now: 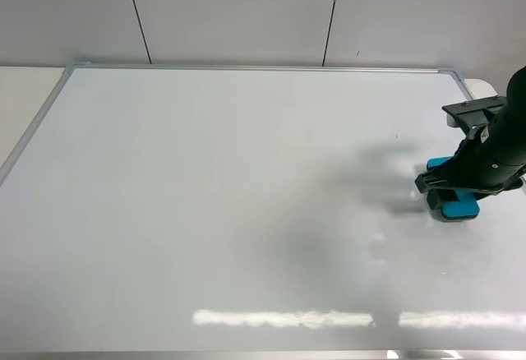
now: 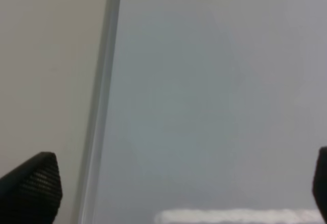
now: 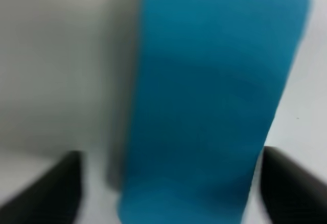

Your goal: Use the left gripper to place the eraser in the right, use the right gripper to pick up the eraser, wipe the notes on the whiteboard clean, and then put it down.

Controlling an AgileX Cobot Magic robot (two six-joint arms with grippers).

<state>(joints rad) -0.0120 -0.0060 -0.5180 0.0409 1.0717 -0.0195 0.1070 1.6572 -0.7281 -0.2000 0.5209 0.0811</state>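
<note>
1. The large glossy white whiteboard with its thin silver frame (image 1: 246,69) shows no marker notes anywhere in the high view, so I judge the wiping done and the step in hand to be putting the eraser down.
2. The small teal-blue rounded eraser (image 1: 454,202) lies flat on the board near its right edge, under the black two-fingered right gripper (image 1: 460,186).
3. In the right wrist view the eraser (image 3: 214,101) fills the space between the 2 dark fingertips (image 3: 53,191), with pale board visible on both sides of it; the fingers look spread apart from it, so the claw appears released, though the blur leaves this uncertain.
4. To finish well, lift straight up so neither finger drags the eraser sideways.
5. The board's right frame and corner sit close to that arm, so open room lies upward and toward the board's middle.
6. The left gripper (image 2: 168,203) hangs spread and empty beside the board's left frame (image 2: 102,101), well apart from the eraser.
</note>
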